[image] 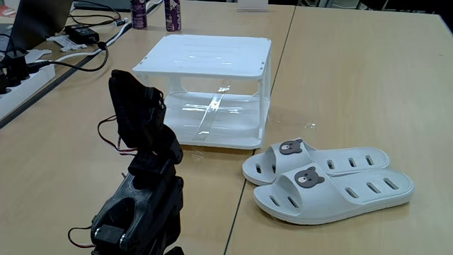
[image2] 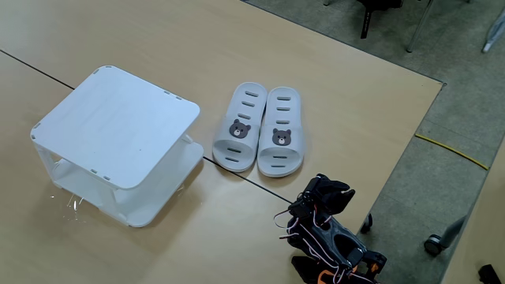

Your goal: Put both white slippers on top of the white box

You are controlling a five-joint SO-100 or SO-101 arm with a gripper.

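Folded black arm [image: 141,184], nearest the lens in a fixed view, is resting compactly at the table's near edge; its gripper [image: 127,92] is pointing upward, and its fingers are pressed together. Seen from above in a fixed view, the same arm [image2: 327,229] is sitting close to the table edge, with thin wires looping around it, well apart from both slippers. Standing just beyond the arm, the white box [image: 205,53] is showing a flat smooth top, thin corner legs and a glossy lower shelf reflecting light; nothing is lying on its top [image2: 118,126]. Lying side by side and touching on the wooden table [image: 368,78] are the two white slippers [image: 333,188], near the box yet apart from it, each bearing a brown bear-face badge [image2: 280,136] and oval slots along the sole. Farther back, black cables [image: 64,60], a white power strip [image: 21,88] and two dark bottles [image: 172,14] are occupying the table's far side.
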